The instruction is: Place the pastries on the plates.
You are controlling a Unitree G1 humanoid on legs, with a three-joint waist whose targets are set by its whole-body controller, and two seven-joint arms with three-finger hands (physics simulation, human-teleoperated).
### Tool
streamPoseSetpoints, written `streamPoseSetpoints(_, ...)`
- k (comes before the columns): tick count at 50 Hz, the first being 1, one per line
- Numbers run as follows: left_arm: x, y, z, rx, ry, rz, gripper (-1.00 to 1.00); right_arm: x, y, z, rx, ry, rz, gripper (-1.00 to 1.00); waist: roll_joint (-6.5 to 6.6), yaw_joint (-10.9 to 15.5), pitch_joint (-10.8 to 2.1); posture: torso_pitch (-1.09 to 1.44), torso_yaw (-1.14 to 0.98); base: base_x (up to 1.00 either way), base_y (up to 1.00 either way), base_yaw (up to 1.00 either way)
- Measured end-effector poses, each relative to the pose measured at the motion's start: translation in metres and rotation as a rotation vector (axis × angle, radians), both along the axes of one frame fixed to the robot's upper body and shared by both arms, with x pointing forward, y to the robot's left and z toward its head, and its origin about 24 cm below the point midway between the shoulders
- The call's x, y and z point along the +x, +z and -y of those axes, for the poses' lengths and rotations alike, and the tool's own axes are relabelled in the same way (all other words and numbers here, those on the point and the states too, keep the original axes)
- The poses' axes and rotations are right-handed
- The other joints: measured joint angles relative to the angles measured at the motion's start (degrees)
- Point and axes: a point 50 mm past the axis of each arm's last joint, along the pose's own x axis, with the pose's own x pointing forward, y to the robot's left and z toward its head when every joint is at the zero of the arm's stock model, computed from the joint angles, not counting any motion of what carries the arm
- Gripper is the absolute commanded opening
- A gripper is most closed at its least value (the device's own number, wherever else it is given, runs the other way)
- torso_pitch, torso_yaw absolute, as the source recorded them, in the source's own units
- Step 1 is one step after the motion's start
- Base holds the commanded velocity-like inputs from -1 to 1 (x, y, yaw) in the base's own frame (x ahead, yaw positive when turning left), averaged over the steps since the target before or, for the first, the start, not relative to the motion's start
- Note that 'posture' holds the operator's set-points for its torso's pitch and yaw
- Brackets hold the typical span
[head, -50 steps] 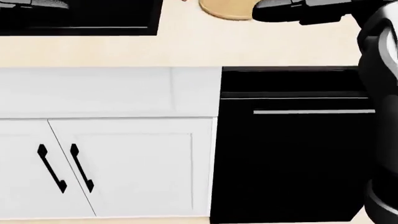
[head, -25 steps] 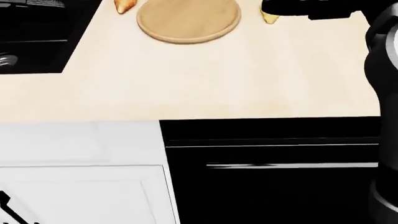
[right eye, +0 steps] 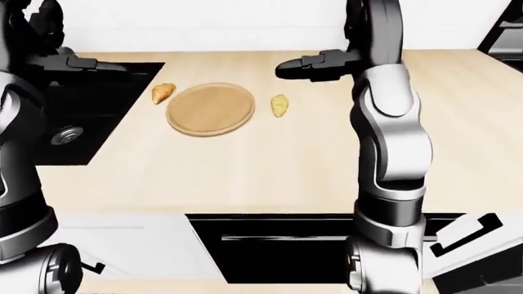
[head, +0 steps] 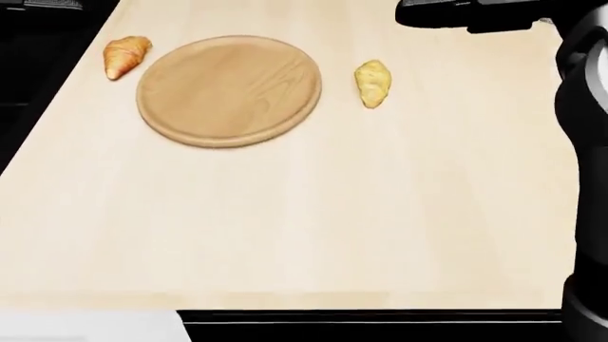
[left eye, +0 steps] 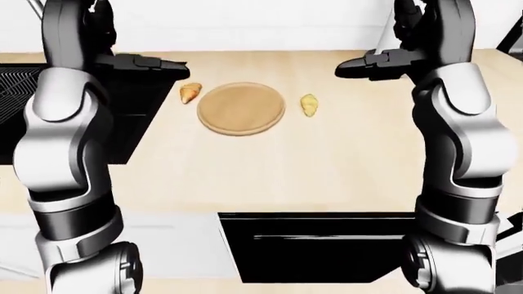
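A round wooden plate [head: 229,89] lies on the light wood counter [head: 304,214], bare. An orange croissant [head: 125,55] lies just left of the plate. A yellow pastry [head: 373,82] lies just right of it. My left hand [left eye: 167,64] is held above the counter over the sink's edge, up and left of the croissant, fingers out, empty. My right hand [left eye: 353,65] is held above the counter up and right of the yellow pastry, fingers out, empty.
A black sink [right eye: 81,122] with a drain sits in the counter at the left. A black appliance front [left eye: 327,245] stands below the counter's near edge, with a white cabinet [right eye: 122,239] to its left.
I have moved forward toward the counter: in the head view the cabinet fronts have slid out at the bottom, and the plate and both pastries have come fully into view. The things themselves have not moved.
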Motion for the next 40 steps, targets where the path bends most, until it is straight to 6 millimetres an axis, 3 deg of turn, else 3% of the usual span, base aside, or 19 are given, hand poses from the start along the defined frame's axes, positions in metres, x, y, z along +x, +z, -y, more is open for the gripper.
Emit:
streamPoseSetpoints(3, 0.003, -0.007, -0.003, -0.011, 0.013, -0.033, 1.0, 0.003, -0.004, -0.005, -0.019, 0.018, -0.024, 1.0, -0.82, 0.6, -1.09, 0.0, 0.0, 0.0, 0.24, 0.0)
streamPoseSetpoints(10, 0.004, -0.002, 0.007, 0.012, -0.025, -0.021, 1.0, -0.001, 0.001, 0.006, -0.006, -0.017, 0.0, 1.0, -0.31, 0.4, -2.42, 0.0, 0.0, 0.0, 0.26, 0.0)
streamPoseSetpoints(13, 0.003, 0.0, 0.005, 0.013, -0.017, -0.008, 1.0, -0.001, 0.004, 0.003, -0.009, -0.01, 0.014, 1.0, 2.24, 0.5, -2.18, 0.0, 0.0, 0.0, 0.27, 0.0)
streamPoseSetpoints(15, 0.003, -0.002, 0.0, 0.006, 0.003, -0.014, 1.0, -0.001, 0.002, -0.003, -0.014, 0.013, 0.013, 1.0, 1.78, 1.3, -1.39, 0.0, 0.0, 0.0, 0.26, 0.0)
streamPoseSetpoints(17, 0.004, -0.007, -0.005, -0.004, 0.024, -0.04, 1.0, 0.002, -0.004, -0.008, -0.026, 0.036, -0.017, 1.0, 2.24, 1.6, -1.22, 0.0, 0.0, 0.0, 0.27, 0.0)
streamPoseSetpoints(25, 0.003, -0.006, -0.001, 0.007, 0.007, -0.026, 1.0, -0.002, 0.0, -0.001, -0.016, 0.009, 0.005, 1.0, -1.19, 0.6, -1.42, 0.0, 0.0, 0.0, 0.27, 0.0)
streamPoseSetpoints(30, 0.001, -0.003, 0.0, 0.008, 0.006, -0.006, 1.0, -0.004, 0.002, 0.0, 0.003, 0.01, 0.021, 1.0, -3.56, 1.9, -0.94, 0.0, 0.0, 0.0, 0.05, 0.0)
streamPoseSetpoints(32, 0.002, -0.009, 0.001, 0.006, 0.002, -0.023, 1.0, -0.003, -0.001, 0.001, 0.008, 0.004, 0.006, 1.0, -2.89, 2.0, -0.42, 0.0, 0.0, 0.0, 0.0, 0.0)
streamPoseSetpoints(40, 0.004, -0.016, -0.001, 0.0, 0.003, -0.057, 1.0, 0.0, -0.008, 0.001, 0.008, -0.001, -0.036, 1.0, -1.45, 1.5, -0.56, 0.0, 0.0, 0.0, 0.0, 0.0)
